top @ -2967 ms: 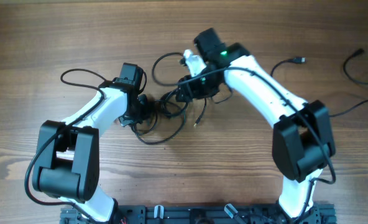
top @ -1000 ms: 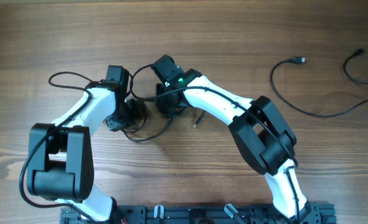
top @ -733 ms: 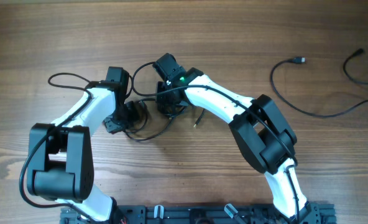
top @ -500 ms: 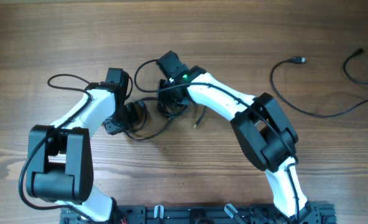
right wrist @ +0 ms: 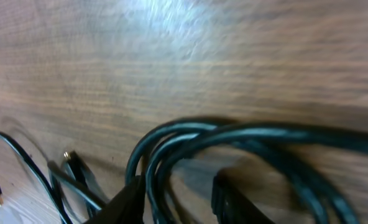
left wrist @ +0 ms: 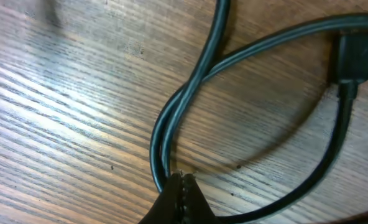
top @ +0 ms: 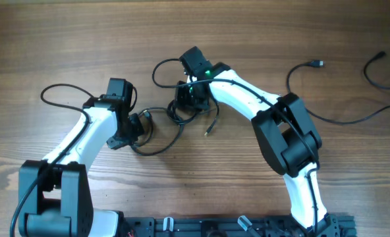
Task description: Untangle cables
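Item 1: left arm, which I am watching drawing back, elbow bending; left gripper pinching fully closed.
Item 2: right arm, arching leftward, wrist tipping down; right gripper holding its fingers partly apart.

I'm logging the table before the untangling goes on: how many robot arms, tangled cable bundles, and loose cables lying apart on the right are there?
Robot arms: 2
Tangled cable bundle: 1
Loose cables, apart on the right: 2
Total: 5
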Motion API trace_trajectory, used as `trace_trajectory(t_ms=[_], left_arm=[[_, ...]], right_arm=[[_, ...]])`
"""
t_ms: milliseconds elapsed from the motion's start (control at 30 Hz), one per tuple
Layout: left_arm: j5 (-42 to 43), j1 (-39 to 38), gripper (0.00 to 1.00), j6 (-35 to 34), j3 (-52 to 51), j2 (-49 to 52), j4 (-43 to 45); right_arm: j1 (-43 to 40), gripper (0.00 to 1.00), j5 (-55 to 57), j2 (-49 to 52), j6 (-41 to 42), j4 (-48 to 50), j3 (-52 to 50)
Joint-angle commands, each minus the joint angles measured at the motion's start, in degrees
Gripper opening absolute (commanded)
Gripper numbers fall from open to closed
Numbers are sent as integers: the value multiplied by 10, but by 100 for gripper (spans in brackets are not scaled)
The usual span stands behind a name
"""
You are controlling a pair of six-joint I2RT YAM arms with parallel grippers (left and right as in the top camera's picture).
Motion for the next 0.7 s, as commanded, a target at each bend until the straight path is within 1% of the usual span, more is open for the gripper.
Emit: trace_trajectory(t_ms=[0,100,133,233,367,600,667], left_arm=[[-9,2,4,-10,-40,-5,17],[-9,2,4,-13,-78,-5,50],[-9,2,4,-26,-90,-5,63],[-9,2,4,-28,-92,-5,81],[-9,2,4,-28,-93,-5,95],[-9,2,4,-28,-93,-5,100],[-9,2,4,-28,-93,-5,100]], right_arm=[[8,37,-3,18,-12,-8,0],[8,37,0,18,-12,-10,0],[9,37,10,18,-12,-14,0],[15,36,26,18,-13,-17,0],[34,36,60,18,-27,-14,0],[48,36,74,18,-42,-13,19],[49,32,94,18,-42,-18,19]])
